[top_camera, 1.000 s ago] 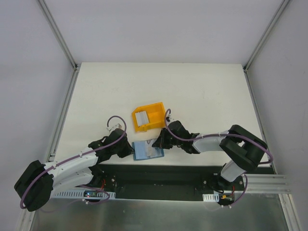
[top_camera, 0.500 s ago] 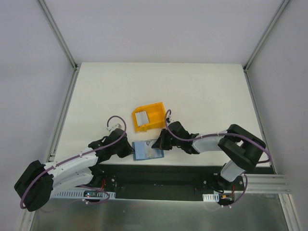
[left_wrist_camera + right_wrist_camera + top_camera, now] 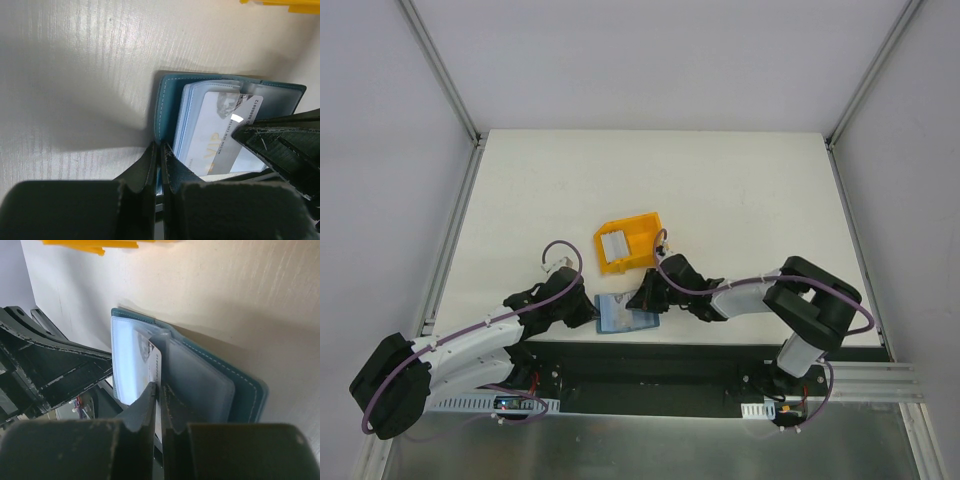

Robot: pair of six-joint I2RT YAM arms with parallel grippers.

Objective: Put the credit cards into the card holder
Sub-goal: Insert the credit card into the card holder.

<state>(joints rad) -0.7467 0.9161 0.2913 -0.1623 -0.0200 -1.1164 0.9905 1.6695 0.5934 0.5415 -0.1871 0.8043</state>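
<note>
Insertion looks to be the step in hand. At the near edge of the table (image 3: 720, 190) the card holder (image 3: 625, 313) lies open, teal cover down, its clear pockets fanned upward. The left arm (image 3: 480, 340) reaches it from the left. The left jaws are closed on an edge of the cover, pinning it in place as far as I can judge. The right arm (image 3: 750, 295) comes in from the other side. The right jaws are pinched tight on a credit card (image 3: 220, 131), a pale one marked VIP, whose leading end sits among the pocket leaves. I cannot tell whether it is truly inside a pocket or only lying between two leaves.

The next move, I'd say, calls for a straight push along the pocket's line with the holder kept steady, then a release.

Just behind stands a yellow bin (image 3: 628, 243) with a pale stack (image 3: 613, 243) in it, likely more cards. The table is white with a fine ribbed grain. Plain grey walls and slanting metal posts (image 3: 440, 70) close it in.
</note>
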